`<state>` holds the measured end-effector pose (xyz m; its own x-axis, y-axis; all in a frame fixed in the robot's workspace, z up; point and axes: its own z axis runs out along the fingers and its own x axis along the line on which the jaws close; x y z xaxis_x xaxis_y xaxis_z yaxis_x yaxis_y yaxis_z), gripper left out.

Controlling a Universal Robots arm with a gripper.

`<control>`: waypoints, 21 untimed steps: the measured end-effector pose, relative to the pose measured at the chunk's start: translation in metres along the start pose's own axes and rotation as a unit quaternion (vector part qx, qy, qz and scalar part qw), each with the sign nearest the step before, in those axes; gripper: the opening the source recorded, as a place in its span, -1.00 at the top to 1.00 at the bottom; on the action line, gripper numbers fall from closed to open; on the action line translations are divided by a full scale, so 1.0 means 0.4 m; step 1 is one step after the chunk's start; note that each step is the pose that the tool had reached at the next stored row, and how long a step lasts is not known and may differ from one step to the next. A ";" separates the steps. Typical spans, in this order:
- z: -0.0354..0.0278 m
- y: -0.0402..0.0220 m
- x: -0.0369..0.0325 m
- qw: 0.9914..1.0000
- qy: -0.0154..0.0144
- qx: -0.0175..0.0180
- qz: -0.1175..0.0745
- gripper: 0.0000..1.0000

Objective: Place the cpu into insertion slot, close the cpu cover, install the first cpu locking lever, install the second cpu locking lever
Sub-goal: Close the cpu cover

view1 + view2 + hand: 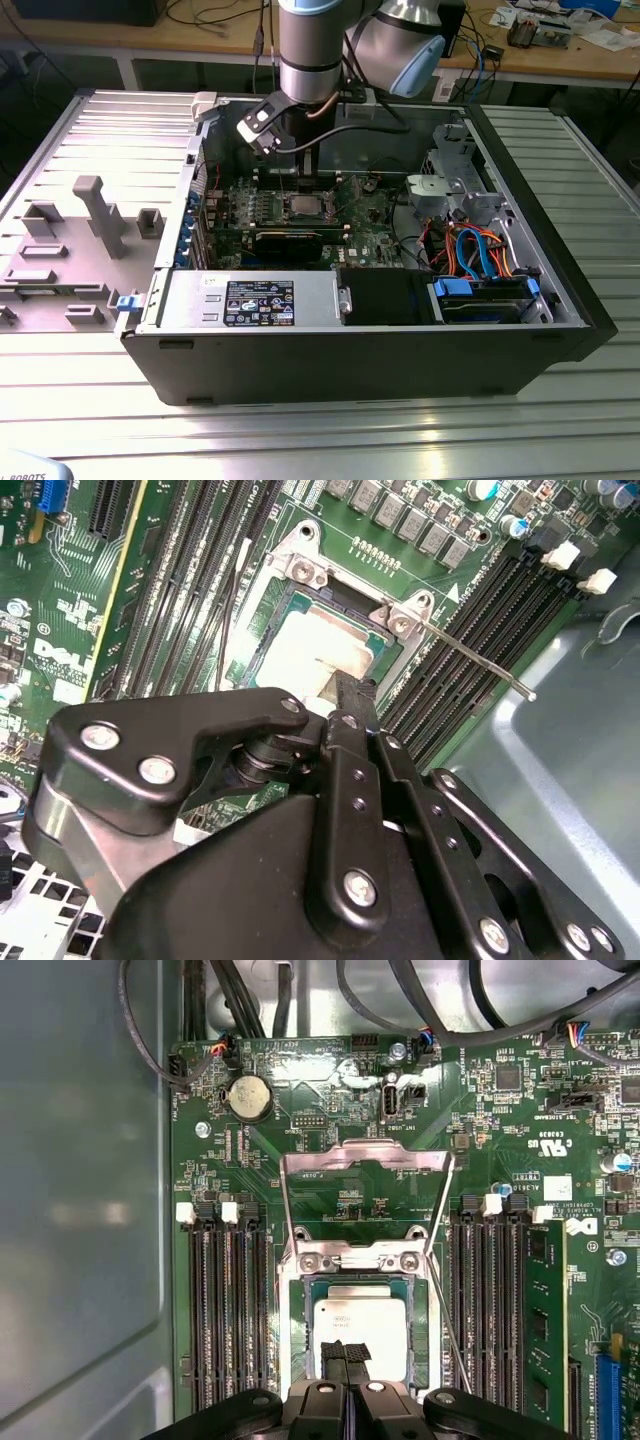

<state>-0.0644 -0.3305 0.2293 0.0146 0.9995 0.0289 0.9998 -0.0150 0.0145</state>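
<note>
Under the claw (346, 1355), cpu (365, 1320) lying in insertion slot (422, 1332)

— Where is the cpu (362, 1322) found?
— It is seated flat in the insertion slot (298, 1332), with its pale silver top turned upward.
— And the cpu cover (365, 1150)?
— It is left open, a thin silvery frame raised on its hinge beside the slot.
</note>
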 end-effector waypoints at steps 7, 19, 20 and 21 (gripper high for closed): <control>-0.010 0.000 0.000 1.000 0.000 0.000 0.000 0.79; -0.022 0.000 0.001 1.000 0.003 0.000 0.000 0.79; -0.022 0.000 0.001 1.000 0.005 0.000 0.000 0.79; -0.022 0.000 0.001 1.000 0.005 0.000 0.000 0.79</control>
<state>-0.0644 -0.3305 0.2380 0.0145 0.9991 0.0396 0.9998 -0.0151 0.0143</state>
